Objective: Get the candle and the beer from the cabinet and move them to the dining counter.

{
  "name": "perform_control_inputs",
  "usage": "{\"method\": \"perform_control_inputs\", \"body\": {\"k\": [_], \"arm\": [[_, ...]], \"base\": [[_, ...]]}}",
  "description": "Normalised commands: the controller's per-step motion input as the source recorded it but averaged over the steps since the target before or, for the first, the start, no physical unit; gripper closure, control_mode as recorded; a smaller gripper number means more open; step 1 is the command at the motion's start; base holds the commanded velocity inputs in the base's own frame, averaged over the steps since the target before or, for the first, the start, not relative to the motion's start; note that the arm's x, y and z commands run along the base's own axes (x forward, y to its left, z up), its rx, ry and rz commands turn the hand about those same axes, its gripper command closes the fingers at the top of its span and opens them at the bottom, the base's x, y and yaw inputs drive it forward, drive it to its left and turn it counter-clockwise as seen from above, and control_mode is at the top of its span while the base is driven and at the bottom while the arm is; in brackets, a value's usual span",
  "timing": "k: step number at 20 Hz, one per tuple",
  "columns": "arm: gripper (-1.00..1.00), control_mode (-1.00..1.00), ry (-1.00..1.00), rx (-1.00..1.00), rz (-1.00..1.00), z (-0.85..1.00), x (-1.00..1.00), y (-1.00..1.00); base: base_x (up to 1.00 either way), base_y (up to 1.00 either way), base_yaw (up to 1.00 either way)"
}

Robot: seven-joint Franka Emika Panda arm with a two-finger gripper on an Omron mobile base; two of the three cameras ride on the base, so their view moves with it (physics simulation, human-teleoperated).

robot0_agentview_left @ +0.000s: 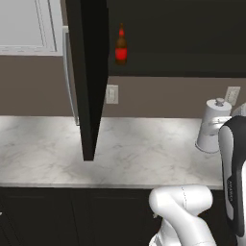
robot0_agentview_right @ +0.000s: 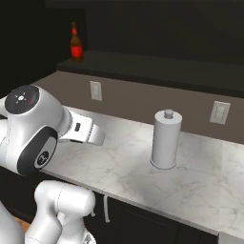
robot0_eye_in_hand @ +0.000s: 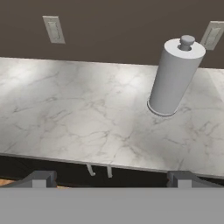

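Dark brown glass is your first worry: the beer (robot0_agentview_left: 121, 46) stands upright near the front edge of the open cabinet (robot0_agentview_left: 173, 38) shelf, and a careless reach could tip it off onto the marble worktop (robot0_agentview_left: 48, 149) below. The cabinet door (robot0_agentview_left: 89, 77) juts out over the worktop just beside the bottle, so an arm swinging up could strike it. You have no sight of the candle, so you cannot tell where in the cabinet it sits. Your gripper (robot0_eye_in_hand: 109, 179) hangs low at the worktop's front edge with its 2 fingers spread fully apart and nothing between them. The beer is well above it. The paper towel holder (robot0_eye_in_hand: 174, 78) stands on the worktop, apart from your hand.
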Motion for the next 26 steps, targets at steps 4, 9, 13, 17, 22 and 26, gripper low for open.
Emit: {"method": "perform_control_inputs", "body": {"k": [4,9,13,17,22,26], "arm": [[-1.00,1.00,0.00,0.00,0.00,0.00,0.00,0.00],[-1.00,1.00,0.00,0.00,0.00,0.00,0.00,0.00],[-1.00,-1.00,-0.01,0.00,0.04,0.03,0.00,0.01],[-1.00,-1.00,-0.03,0.01,0.15,0.21,-0.03,0.04],[-1.00,-1.00,-0.03,0.01,0.16,0.30,-0.06,0.06],[-1.00,-1.00,0.00,0.00,0.04,0.31,0.00,0.03]], "base": [[0.00,0.00,0.00],[0.00,0.00,0.01],[0.00,0.01,0.08],[0.00,0.00,0.00],[0.00,0.00,0.00],[0.00,0.00,0.00]]}}
